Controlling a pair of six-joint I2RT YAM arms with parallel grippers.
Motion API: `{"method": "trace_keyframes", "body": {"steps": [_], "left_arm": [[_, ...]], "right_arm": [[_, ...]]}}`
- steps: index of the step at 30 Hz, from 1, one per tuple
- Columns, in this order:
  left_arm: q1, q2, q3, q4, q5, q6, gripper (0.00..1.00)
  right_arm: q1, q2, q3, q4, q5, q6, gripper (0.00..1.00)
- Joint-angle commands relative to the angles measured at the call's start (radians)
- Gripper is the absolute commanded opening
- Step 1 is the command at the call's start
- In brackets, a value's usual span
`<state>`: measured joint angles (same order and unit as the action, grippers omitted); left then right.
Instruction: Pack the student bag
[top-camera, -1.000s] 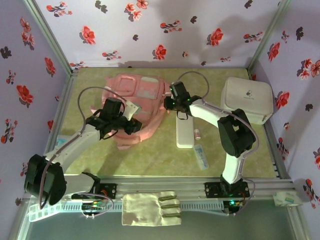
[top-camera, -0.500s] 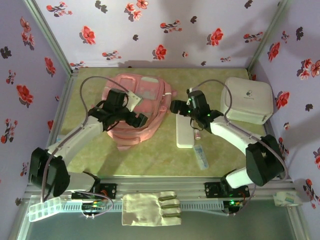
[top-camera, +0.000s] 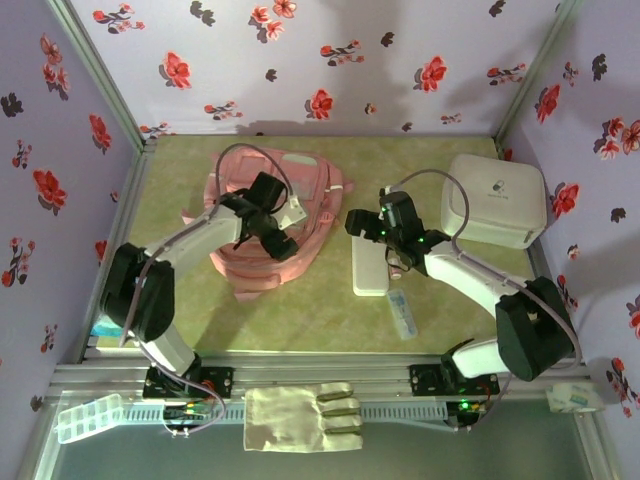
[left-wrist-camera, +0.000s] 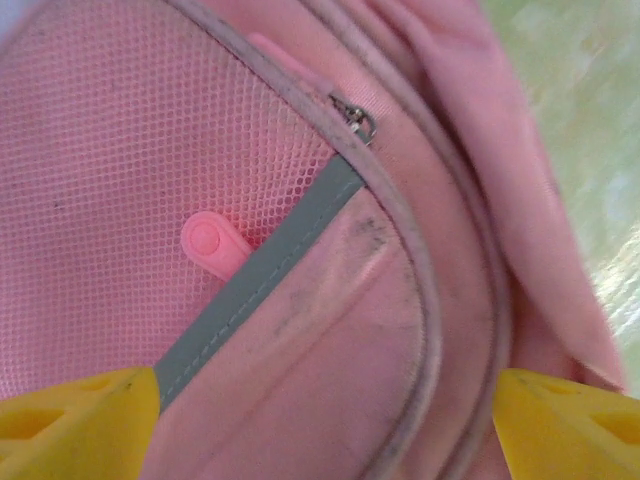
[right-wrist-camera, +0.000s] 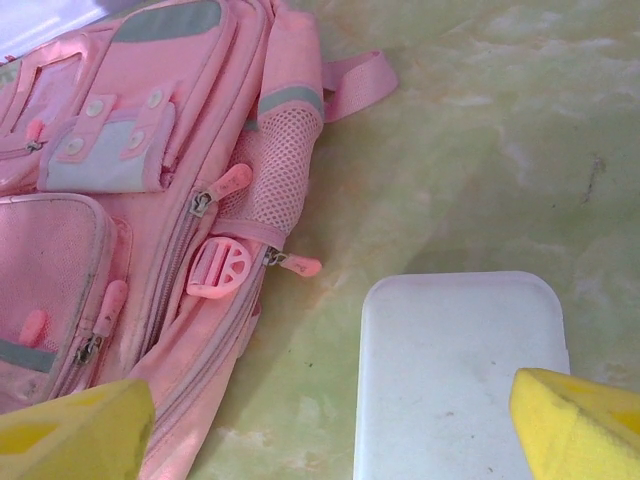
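Observation:
The student bag (top-camera: 240, 268), a soft pink backpack, lies flat on the green table left of centre. My left gripper (top-camera: 283, 243) hovers over the bag's lower right part. In the left wrist view its yellow fingertips (left-wrist-camera: 70, 425) stand wide apart over pink mesh, a grey band and a zip on the student bag (left-wrist-camera: 330, 330), gripping nothing. My right gripper (top-camera: 355, 224) is open just right of the bag. Seen from the right wrist, the student bag (right-wrist-camera: 150, 150) lies left, a flat white case (right-wrist-camera: 460, 370) low between the fingertips, and bare table beyond.
The flat white case (top-camera: 369, 266) lies right of the bag, with a small pink item (top-camera: 394, 266) and a clear tube (top-camera: 402, 313) beside it. A white rounded box (top-camera: 495, 200) stands at the back right. A pale glove (top-camera: 300, 418) lies on the front rail.
Both grippers have opened. The left arm has come down a little over the bag. The right gripper has drawn away from the bag's edge toward the white case.

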<state>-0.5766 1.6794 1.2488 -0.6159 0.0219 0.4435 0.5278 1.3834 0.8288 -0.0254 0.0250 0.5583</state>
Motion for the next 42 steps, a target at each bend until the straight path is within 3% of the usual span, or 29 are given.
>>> {"method": "trace_keyframes", "body": {"steps": [1,5,12,18,24,31,36,42], "left_arm": [[-0.008,0.059,0.064,-0.067,-0.096,0.059,0.82],[-0.014,0.101,0.133,-0.12,-0.148,0.04,0.7],[-0.021,0.055,0.138,-0.119,-0.156,0.031,0.41],[-0.02,-0.025,0.104,-0.071,-0.16,-0.006,0.19],[-0.02,-0.161,0.018,0.05,-0.16,-0.08,0.0],[-0.02,-0.339,-0.095,0.18,-0.143,-0.165,0.0],[-0.02,-0.449,-0.186,0.306,-0.087,-0.276,0.0],[-0.02,-0.508,-0.276,0.382,-0.064,-0.313,0.0]], "right_arm": [[-0.008,-0.025,-0.018,0.017,-0.006,0.018,0.92],[-0.009,-0.027,-0.02,0.02,-0.006,0.028,0.92],[-0.011,-0.028,-0.011,0.022,-0.013,0.037,0.92],[-0.011,-0.019,-0.01,0.029,-0.027,0.042,0.92],[-0.011,0.017,0.012,0.063,-0.121,0.029,0.92],[-0.011,0.134,0.123,0.135,-0.273,0.039,0.92],[-0.012,0.248,0.177,0.305,-0.449,0.105,0.92],[-0.015,0.376,0.267,0.394,-0.544,0.165,0.92]]}}
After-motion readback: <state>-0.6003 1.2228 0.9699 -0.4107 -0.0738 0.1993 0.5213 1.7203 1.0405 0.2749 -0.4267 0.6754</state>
